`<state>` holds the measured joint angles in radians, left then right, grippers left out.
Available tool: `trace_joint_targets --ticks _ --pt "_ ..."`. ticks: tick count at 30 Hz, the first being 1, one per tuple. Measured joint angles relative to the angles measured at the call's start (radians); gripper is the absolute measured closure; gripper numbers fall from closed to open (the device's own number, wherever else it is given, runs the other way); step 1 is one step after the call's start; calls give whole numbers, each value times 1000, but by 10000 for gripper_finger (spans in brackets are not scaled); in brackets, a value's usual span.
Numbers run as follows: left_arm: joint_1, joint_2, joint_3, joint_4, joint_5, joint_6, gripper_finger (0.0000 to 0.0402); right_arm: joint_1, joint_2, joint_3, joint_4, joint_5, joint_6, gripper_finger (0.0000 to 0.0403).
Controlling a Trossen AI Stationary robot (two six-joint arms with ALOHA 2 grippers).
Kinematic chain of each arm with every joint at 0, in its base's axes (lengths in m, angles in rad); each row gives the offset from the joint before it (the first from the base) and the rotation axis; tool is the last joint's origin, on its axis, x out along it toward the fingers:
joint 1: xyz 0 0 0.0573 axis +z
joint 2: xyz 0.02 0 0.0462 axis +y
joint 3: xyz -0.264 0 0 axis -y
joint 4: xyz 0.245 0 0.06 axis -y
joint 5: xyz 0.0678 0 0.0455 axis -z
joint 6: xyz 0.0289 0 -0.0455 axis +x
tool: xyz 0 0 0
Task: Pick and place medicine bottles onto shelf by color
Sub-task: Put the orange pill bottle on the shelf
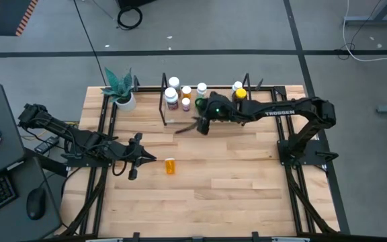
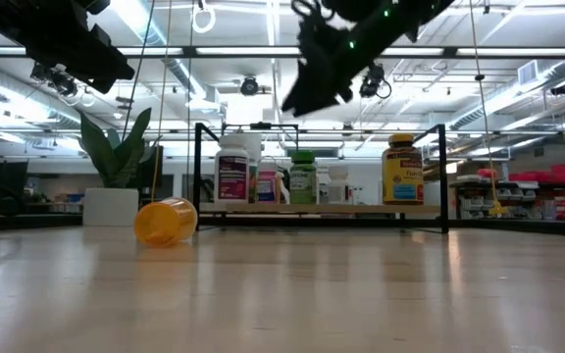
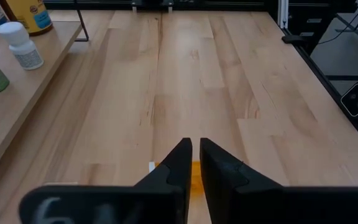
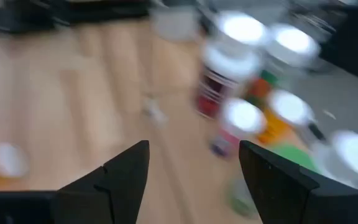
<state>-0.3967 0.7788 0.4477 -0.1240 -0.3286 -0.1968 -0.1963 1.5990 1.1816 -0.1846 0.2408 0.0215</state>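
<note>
An orange bottle lies on its side on the bare table in front of the shelf; it also shows in the low view and partly under the fingers in the left wrist view. Several white-capped bottles stand on the shelf, along with a green-capped one and a larger amber one with a yellow lid. My left gripper is shut and hangs raised just left of the orange bottle. My right gripper is open and empty, held above the shelf's front.
A white pot with a green plant stands at the shelf's left end. Black rails run along the table's left and right sides. A keyboard and mouse sit off the table's left edge. Bare wood spreads across the near half.
</note>
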Motion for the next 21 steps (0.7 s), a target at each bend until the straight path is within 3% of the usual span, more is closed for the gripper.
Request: trace_joint_targets --ticks 4,13,18,21 --pt "0 0 0 0 0 0 367 63 2 11 27 -62 -19 146" --pt "0 0 0 0 0 -1 372 178 -42 11 -20 -26 -110 148" --pt "0 0 0 1 0 -24 364 222 -44 -10 71 -31 -173 148" --pt "0 0 -1 1 0 -25 363 234 -44 -54 169 -108 -203 149"
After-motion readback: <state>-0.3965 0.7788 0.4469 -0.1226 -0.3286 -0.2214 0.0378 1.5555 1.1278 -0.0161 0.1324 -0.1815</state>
